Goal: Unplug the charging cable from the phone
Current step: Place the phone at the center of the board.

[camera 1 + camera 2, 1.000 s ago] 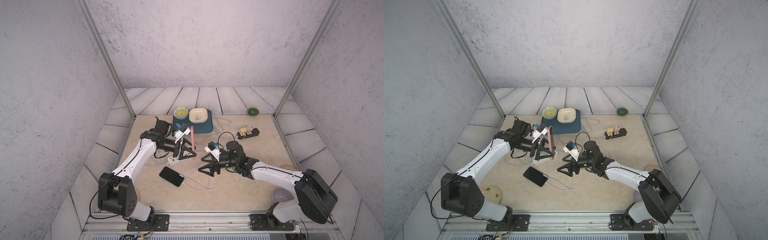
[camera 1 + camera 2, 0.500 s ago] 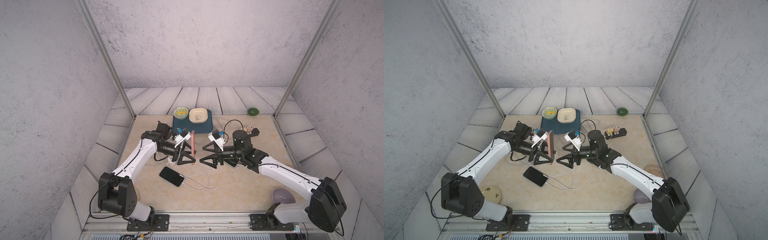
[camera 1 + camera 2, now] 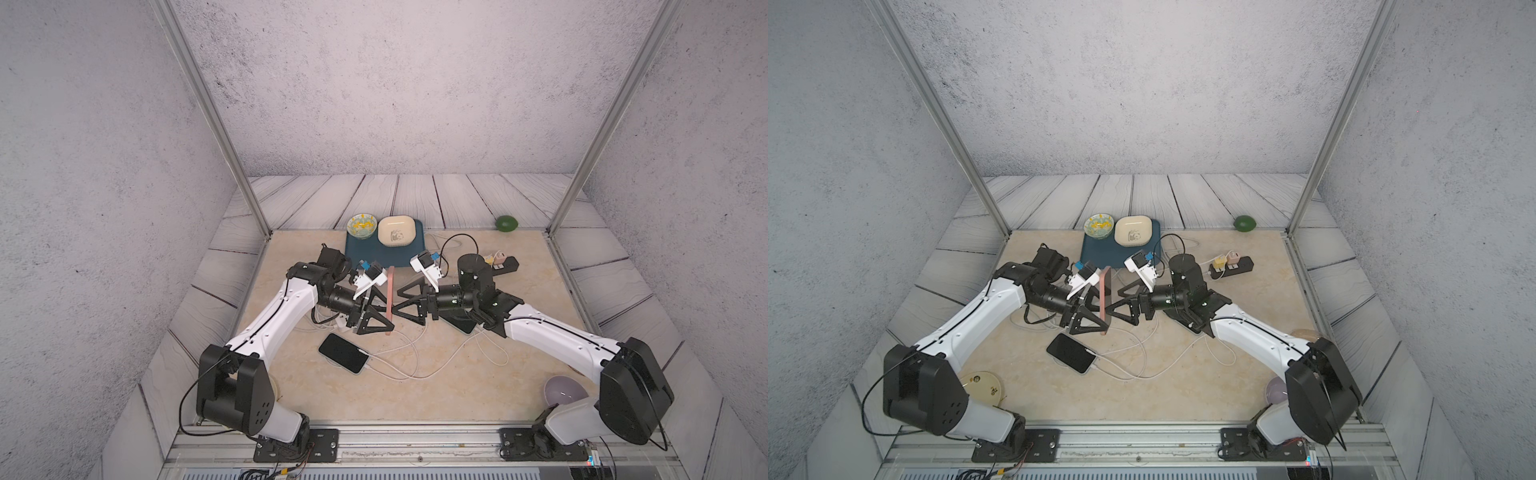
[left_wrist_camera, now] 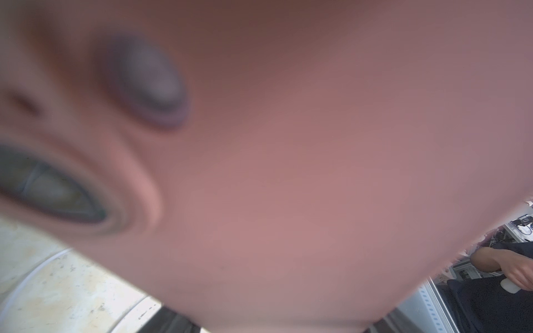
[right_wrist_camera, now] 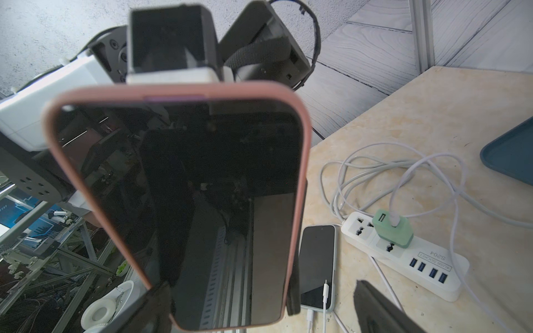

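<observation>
My left gripper [image 3: 384,313] is shut on a pink-cased phone [image 3: 390,297], which it holds upright above the table's middle. The phone's blurred pink back [image 4: 288,187] fills the left wrist view. Its dark screen [image 5: 202,201] faces my right gripper [image 3: 397,304], which is open with its fingertips just off the screen. No plug shows at this phone's lower edge. White charging cable [image 3: 415,361] lies looped on the table. A second phone [image 3: 343,352] lies flat nearer the front with a white cable plugged into it [image 5: 310,315].
A white power strip [image 5: 403,259] with a green charger lies near the left arm. At the back stand a black power strip [image 3: 505,262], a blue tray [image 3: 386,255] with two bowls and a green fruit [image 3: 507,223]. A purple bowl [image 3: 561,390] sits by the right base.
My right gripper has risen further above the table, opened fully and come up to the pink phone's screen. My left gripper has shifted the phone slightly toward the centre.
</observation>
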`<state>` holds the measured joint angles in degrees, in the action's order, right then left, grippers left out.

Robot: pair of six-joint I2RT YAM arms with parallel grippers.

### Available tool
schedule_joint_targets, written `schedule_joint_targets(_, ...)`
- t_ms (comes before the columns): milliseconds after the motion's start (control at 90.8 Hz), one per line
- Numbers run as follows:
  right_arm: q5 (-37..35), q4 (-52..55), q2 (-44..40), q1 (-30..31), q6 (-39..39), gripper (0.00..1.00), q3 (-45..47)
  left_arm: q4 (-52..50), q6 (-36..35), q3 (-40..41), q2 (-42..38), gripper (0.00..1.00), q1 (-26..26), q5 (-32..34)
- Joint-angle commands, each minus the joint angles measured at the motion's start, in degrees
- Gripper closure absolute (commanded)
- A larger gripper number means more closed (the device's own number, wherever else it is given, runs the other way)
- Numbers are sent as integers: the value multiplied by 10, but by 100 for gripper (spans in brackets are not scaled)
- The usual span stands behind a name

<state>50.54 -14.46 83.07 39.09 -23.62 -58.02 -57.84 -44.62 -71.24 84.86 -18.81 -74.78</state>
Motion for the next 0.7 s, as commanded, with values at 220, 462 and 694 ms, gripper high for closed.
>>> schedule_joint_targets(220, 39, -47, -9, 9, -3, 1, 0, -1, -10, -12, 1, 100, -10, -16)
schedule_joint_targets(462, 20, -61, 2, 15, -21, 1, -6, -1, -7, -11, 0, 100, -12, -14)
schedule_joint_targets(694, 34, -73, 6, 25, -21, 1, -5, -1, -7, -11, 1, 100, -13, -10)
